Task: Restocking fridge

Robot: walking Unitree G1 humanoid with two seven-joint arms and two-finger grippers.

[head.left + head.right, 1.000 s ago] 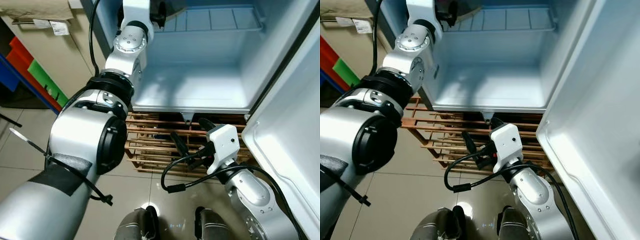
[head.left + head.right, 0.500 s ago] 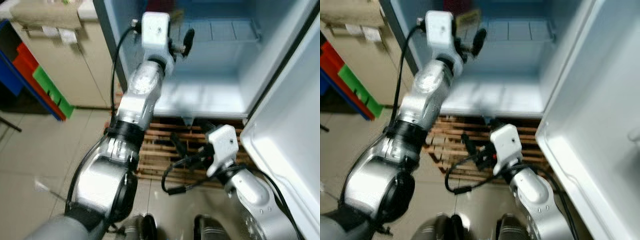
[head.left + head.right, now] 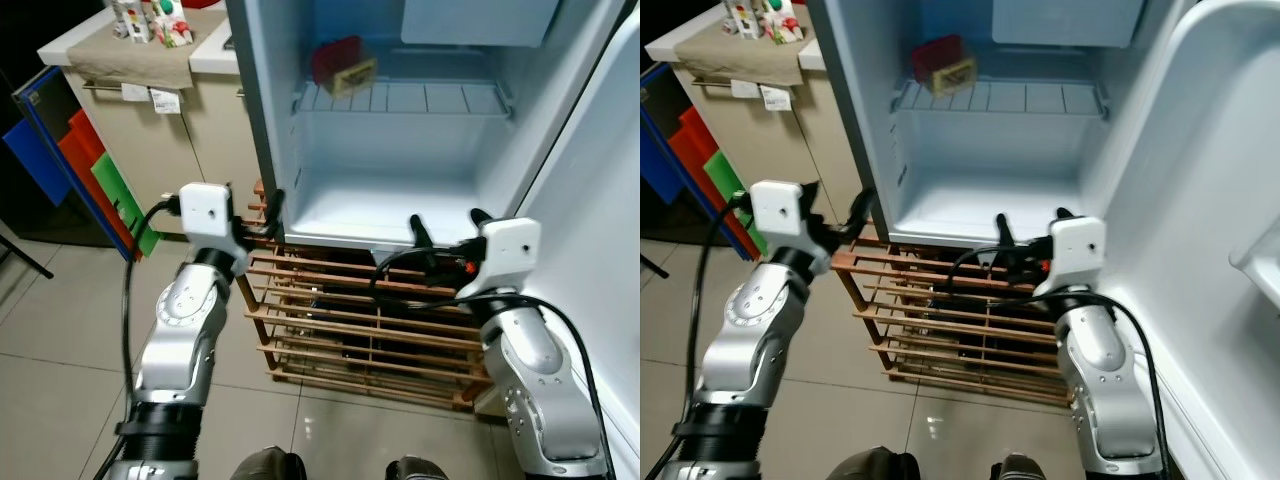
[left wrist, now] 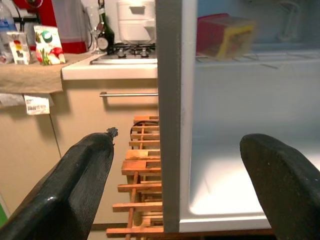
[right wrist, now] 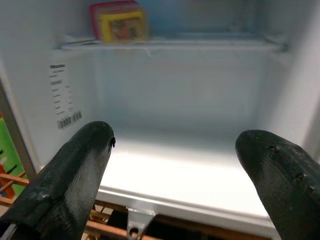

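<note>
A white wire fridge shelf (image 3: 420, 98) carries a red-and-yellow carton (image 3: 342, 64) at its left end.

A wooden slatted rack (image 3: 350, 320) stands on the tiled floor (image 3: 60, 330). To the left, a beige cabinet (image 3: 170, 140) carries a white tabletop (image 4: 110, 70) with a brown cloth (image 3: 135, 60) draped over its edge; paper tags (image 3: 165, 100) hang below it. Small cartons (image 4: 47, 45), a dark bottle (image 4: 104, 36) and a hob (image 4: 127, 50) sit on top. Blue, red and green panels (image 3: 95, 175) lean beside the cabinet.
</note>
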